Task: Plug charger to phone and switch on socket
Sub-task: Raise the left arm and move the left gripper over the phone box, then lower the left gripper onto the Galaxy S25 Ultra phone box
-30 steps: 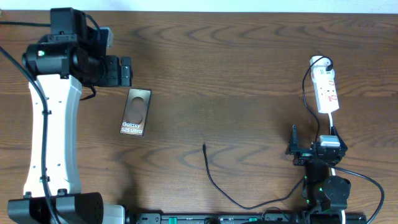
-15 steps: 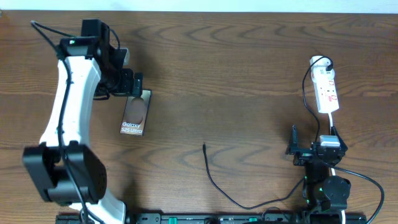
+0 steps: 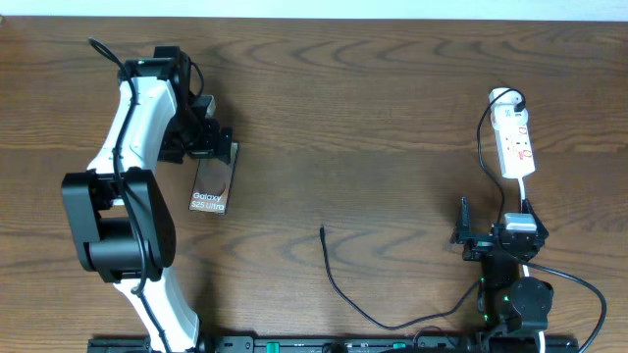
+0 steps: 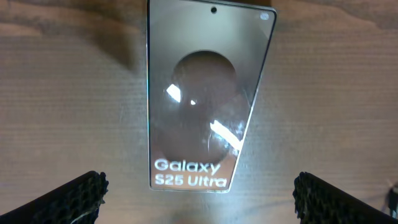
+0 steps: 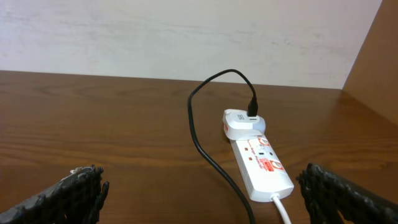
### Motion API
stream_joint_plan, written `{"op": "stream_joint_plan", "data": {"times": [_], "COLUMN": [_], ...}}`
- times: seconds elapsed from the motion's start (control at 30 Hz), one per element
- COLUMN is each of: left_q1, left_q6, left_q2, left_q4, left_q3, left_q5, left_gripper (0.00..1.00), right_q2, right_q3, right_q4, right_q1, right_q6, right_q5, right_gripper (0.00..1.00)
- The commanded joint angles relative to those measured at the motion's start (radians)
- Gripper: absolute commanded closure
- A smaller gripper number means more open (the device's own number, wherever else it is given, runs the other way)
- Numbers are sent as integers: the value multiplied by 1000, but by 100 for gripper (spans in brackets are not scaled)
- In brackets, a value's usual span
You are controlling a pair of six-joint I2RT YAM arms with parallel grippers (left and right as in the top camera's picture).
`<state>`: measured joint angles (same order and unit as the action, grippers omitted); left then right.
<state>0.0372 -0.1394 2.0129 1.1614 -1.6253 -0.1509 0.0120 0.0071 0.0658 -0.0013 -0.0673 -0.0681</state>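
You are looking at a tabletop [image 3: 373,108] that is showing dark brown wood grain under a smooth, low sheen. The phone [image 4: 205,99] is presenting a glossy, glass-like face that is throwing back bright glints. The socket [image 5: 261,165] is reading as smooth white plastic with a slight shine. The charger [image 3: 324,245] is looking like thin, matt black sheathing. The left fingers [image 4: 68,199] and right fingers [image 5: 71,193] are showing black pads with a rough, finely studded texture. The left arm [image 3: 132,108] is wearing a smooth white plastic shell.
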Motion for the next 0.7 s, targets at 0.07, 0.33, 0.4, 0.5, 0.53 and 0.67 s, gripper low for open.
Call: {"op": "stream_joint_plan", "data": {"times": [0.07, 0.33, 0.4, 0.5, 0.53, 0.67], "left_q1": [0, 0, 0, 0, 0, 0], "left_q6": [-17, -18, -18, -22, -22, -22], "left_q2": [7, 7, 7, 7, 7, 7], "left_q4": [-45, -133, -156, -201, -208, -245], "left_q3": [57, 151, 165, 182, 185, 207], "left_q5": [10, 10, 10, 10, 10, 10], "left_gripper": [2, 2, 2, 2, 2, 2], "right_q2": [-6, -6, -6, -6, -6, -6], "right_q3": [-2, -2, -2, -2, -2, -2], "right_q4": [4, 4, 4, 4, 4, 4], "right_q1": [7, 7, 7, 7, 7, 7], "right_q6": [-13, -13, -13, -13, -13, -13], "right_q5": [-8, -8, -8, -8, -8, -8], "right_gripper": [1, 1, 1, 1, 1, 1]}}
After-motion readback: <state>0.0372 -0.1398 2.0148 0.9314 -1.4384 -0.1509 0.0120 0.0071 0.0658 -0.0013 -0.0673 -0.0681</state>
